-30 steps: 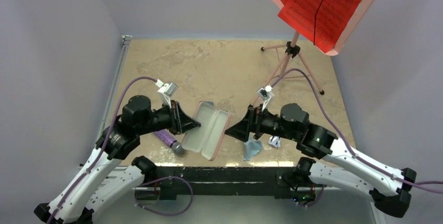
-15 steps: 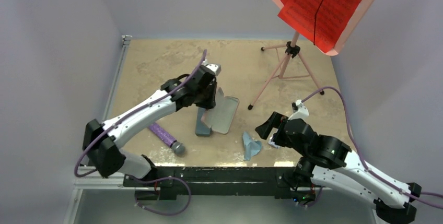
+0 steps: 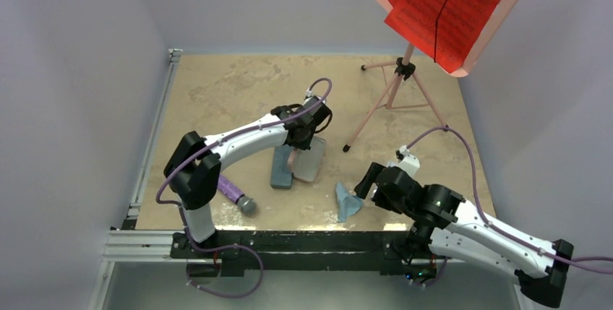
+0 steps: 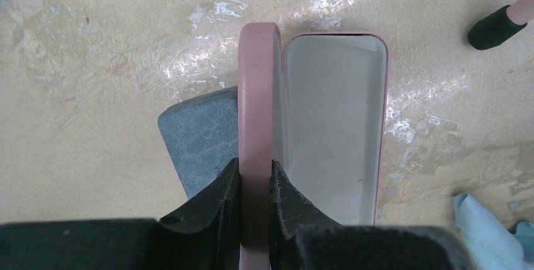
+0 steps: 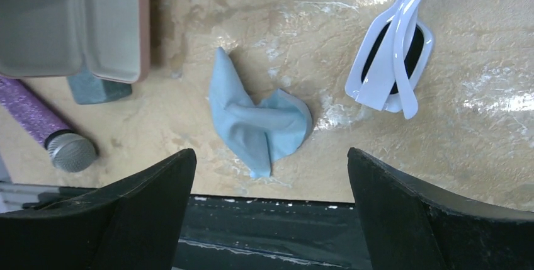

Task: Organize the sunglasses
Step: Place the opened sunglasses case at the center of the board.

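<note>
The white sunglasses (image 5: 390,50) lie folded on the table at the upper right of the right wrist view; in the top view my right arm hides them. The brown pair is out of view. My left gripper (image 4: 255,163) (image 3: 295,149) is shut on the upright lid of the open pink case (image 4: 330,125) (image 3: 311,162). The inside of the case is bare. My right gripper (image 5: 271,155) (image 3: 367,180) is open and empty, above a crumpled light blue cloth (image 5: 258,122) (image 3: 348,204), with the white sunglasses to its right.
A grey-blue case (image 4: 198,131) (image 3: 280,169) lies closed against the pink case's left side. A purple microphone (image 3: 235,194) (image 5: 44,128) lies near the front left. A pink music stand's tripod (image 3: 394,100) stands at the back right. The black table rail (image 5: 271,232) is below the right gripper.
The pink case has moved from between both grippers back to beside the grey-blue case. My left arm reached out and now holds the lid upright. My right gripper drew back over the cloth.
</note>
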{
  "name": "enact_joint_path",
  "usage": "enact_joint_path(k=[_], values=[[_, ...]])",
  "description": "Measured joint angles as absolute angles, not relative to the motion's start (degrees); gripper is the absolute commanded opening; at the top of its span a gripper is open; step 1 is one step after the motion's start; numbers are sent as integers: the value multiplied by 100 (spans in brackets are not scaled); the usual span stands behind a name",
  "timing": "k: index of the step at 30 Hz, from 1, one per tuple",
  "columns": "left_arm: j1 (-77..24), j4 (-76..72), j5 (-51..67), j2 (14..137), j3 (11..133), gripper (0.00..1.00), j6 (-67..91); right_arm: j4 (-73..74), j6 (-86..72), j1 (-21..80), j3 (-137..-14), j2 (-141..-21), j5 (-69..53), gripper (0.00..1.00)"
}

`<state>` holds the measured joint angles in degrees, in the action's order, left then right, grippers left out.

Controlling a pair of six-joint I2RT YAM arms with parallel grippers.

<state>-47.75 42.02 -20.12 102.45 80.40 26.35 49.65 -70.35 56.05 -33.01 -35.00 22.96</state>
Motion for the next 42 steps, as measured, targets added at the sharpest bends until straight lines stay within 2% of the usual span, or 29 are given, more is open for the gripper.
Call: enact_joint_path(k=[3,13,17,19,22,29,31,36,42], values=[[-4860,4169,-2185,10368,8117,4,2502,4860,-7059,5607,-3221,-3754,2272,92],[-4954,3614,-2178,10401,7992,5,2265,4281,-6969,5419,-2906,-4012,1981,84],[-4954,3365,-2119,10401,7815,12,2185,4029,-6731,5336,-2836,-4056,1929,75],[-4954,3269,-2095,10401,7732,20,2134,3874,-6532,5304,-2832,-4123,1896,71],[-4954,3094,-2060,10401,7596,22,2036,3612,-6276,5251,-2794,-4281,1892,68],[-4954,2926,-1962,10392,7511,48,1933,3223,-5990,4958,-2628,-4696,1756,60],[-4954,2917,-1922,10361,7507,64,1911,3116,-5944,4908,-2536,-4746,1669,57],[-4958,2799,-1734,9880,7249,97,1962,2928,-5887,4877,-2373,-4829,1520,51],[-5022,2600,-1402,8759,6766,100,2241,2738,-5867,4869,-2206,-4945,1387,39]])
